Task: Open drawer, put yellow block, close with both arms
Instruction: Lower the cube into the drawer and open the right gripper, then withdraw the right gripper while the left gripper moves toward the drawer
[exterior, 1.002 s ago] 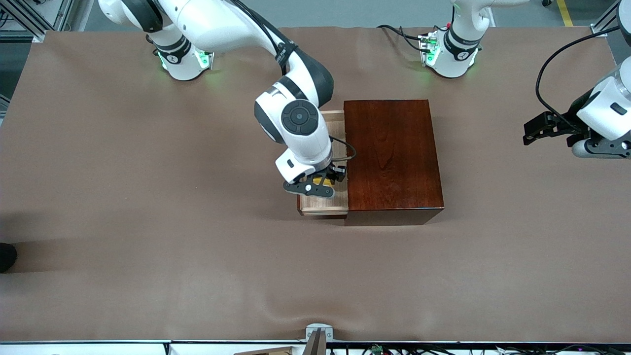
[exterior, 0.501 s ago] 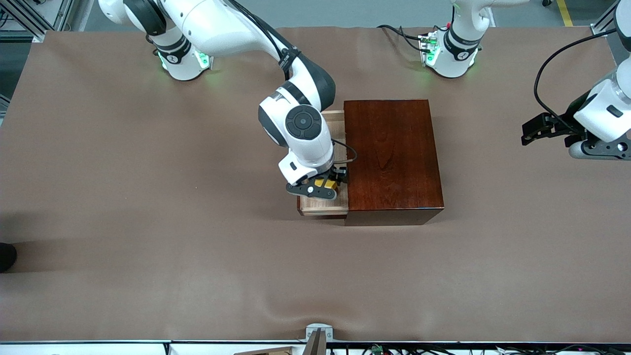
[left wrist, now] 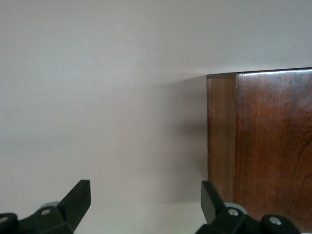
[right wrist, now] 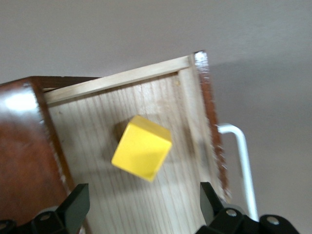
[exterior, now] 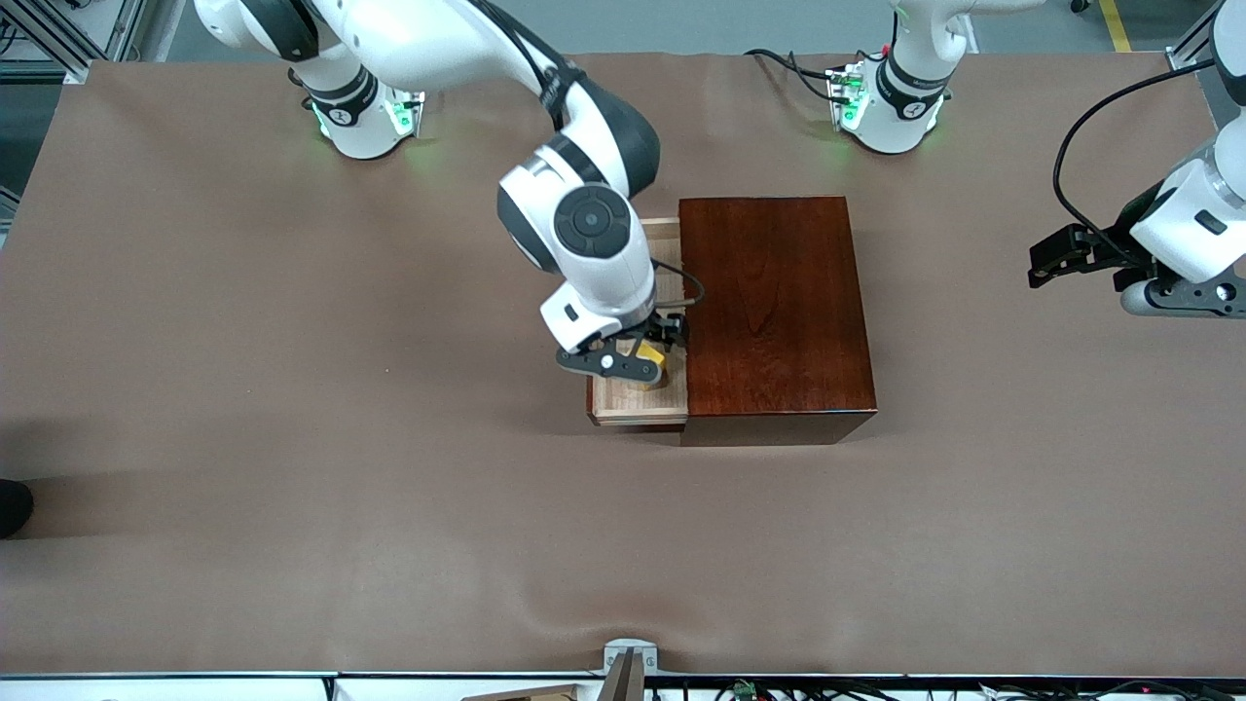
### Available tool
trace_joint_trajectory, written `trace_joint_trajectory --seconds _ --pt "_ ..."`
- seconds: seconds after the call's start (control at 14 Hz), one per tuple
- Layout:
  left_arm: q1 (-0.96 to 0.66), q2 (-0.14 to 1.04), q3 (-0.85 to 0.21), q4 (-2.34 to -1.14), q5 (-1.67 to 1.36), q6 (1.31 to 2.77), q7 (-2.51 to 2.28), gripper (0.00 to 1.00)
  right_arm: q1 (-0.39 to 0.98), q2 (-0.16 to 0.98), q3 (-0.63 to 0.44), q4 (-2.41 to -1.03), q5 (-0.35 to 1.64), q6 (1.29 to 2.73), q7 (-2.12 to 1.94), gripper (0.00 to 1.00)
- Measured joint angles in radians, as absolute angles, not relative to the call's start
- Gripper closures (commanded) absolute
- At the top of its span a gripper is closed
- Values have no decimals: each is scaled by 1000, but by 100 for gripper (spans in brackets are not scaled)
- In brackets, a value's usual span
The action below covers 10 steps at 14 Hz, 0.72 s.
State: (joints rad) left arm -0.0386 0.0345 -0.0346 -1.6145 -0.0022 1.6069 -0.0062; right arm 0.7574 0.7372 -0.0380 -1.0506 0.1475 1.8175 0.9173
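Observation:
The drawer (exterior: 638, 417) stands pulled out of the dark mahogany box (exterior: 774, 302) toward the right arm's end of the table. The yellow block (right wrist: 142, 147) lies loose on the drawer's pale-wood floor (right wrist: 97, 126), near the corner by the white handle (right wrist: 241, 161). My right gripper (right wrist: 144, 204) hovers open just above the block, which its fingers do not touch. In the front view only a sliver of the yellow block (exterior: 655, 357) shows under the right gripper (exterior: 638, 355). My left gripper (left wrist: 145, 200) is open and empty, high over the table, well away from the box (left wrist: 263, 141).
The left gripper (exterior: 1061, 258) waits near the table edge at the left arm's end. Brown cloth covers the table around the box. A small metal bracket (exterior: 628, 657) sits at the table edge nearest the front camera.
The right gripper went from shut on the yellow block to open, leaving the block in the drawer, and its hand has lifted slightly. The left arm barely moved.

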Motion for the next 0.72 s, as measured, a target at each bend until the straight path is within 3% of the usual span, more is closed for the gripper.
trace_joint_trajectory --seconds 0.36,0.57,0.72 --pt "-43 41 -36 -1616 -2 1607 -8 0 692 565 -60 -1038 147 1579 895 0" --pt "-51 48 -50 -1615 -2 1610 -73 0 555 466 -66 -1047 134 1410 710 0" --pt "-54 54 -72 -1615 -2 1612 -148 0 450 386 -70 -1109 106 1377 533 0"
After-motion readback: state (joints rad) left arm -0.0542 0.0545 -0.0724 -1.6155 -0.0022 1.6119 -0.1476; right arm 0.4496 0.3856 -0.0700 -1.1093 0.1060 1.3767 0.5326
